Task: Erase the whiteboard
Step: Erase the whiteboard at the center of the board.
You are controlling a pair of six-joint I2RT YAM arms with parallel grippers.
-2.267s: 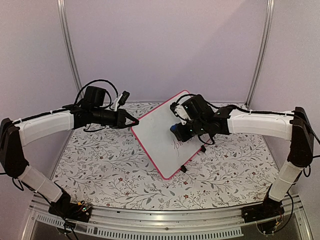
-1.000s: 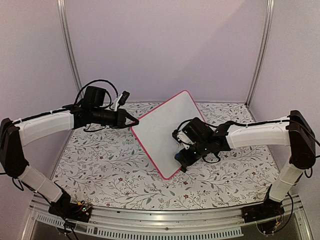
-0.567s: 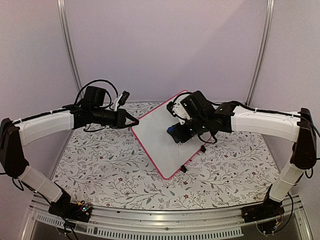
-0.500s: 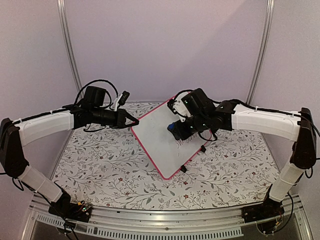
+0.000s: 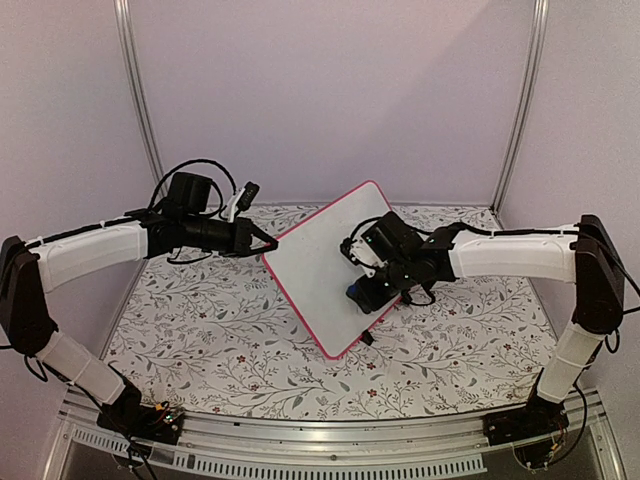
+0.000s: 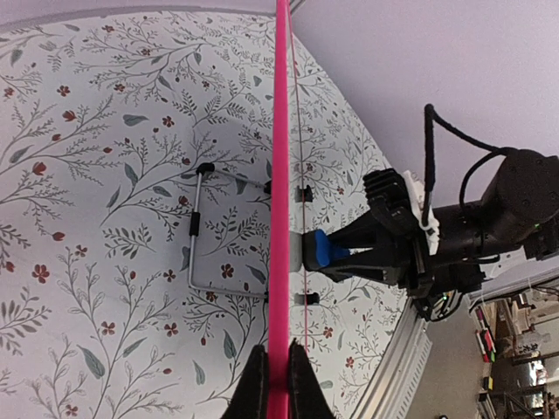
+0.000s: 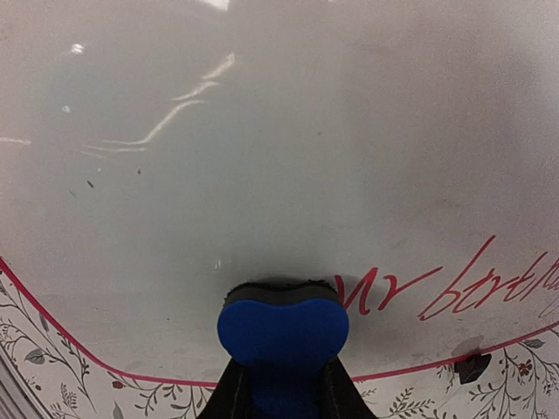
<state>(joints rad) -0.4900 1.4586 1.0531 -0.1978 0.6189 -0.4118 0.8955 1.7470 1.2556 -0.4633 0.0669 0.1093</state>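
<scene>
Floral surface (image 5: 200,330) lay beneath. From frame left, the left arm stretched level, the left claw (image 5: 268,243) clamped on the edge of the tilted whiteboard (image 5: 315,262) at centre. The right arm reached inward, the right claw (image 5: 365,290) pressing its gripped blue eraser (image 7: 282,327) against the board's face.

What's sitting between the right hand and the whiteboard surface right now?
A blue eraser, gripped in the right hand, pressed against the whiteboard; the left wrist view shows it edge-on, touching the board.

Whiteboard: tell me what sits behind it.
Behind the whiteboard, a wire stand juts from its back over the floral table. The top view shows only the stand's black tips; the board covers the rest.
</scene>
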